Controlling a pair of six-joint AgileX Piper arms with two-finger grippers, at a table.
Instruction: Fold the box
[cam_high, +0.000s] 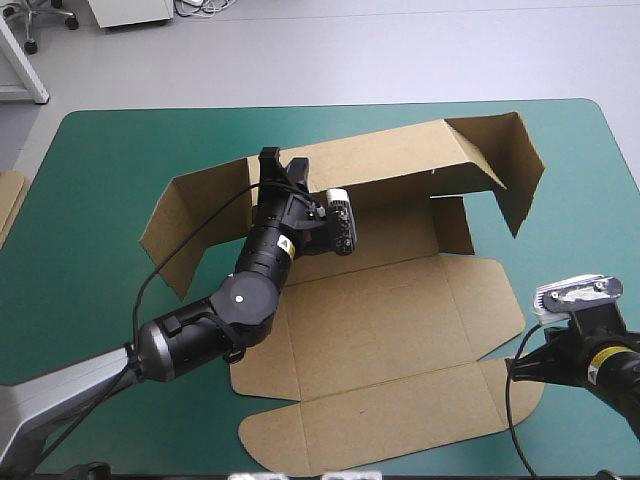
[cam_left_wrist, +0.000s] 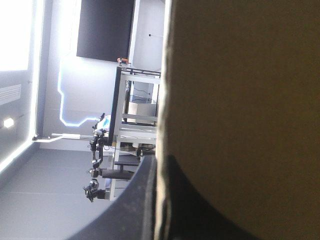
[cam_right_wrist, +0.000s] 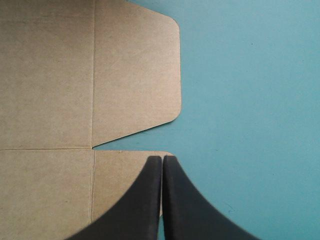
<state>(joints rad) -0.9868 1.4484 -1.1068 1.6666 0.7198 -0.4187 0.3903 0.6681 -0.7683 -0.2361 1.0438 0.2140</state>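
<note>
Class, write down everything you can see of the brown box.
The box is one cut sheet of plain brown board, creased, half formed. Its far wall stands raised, end flaps angled forward; the near panels and rounded flaps lie flat on the teal-green cover. The left gripper pinches the wall's top edge.

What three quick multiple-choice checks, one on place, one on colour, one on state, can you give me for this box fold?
1. Where is the left pincer? A at the box's raised far wall; B on its flat near flap; C off the table.
2. The table cover is: A red; B teal-green; C white.
3. The right pincer is: A wide open; B holding a cloth; C shut.
Answers: A, it sits at the wall's top edge; B, seen all round the box; C, its fingers meet in one arch.
</note>
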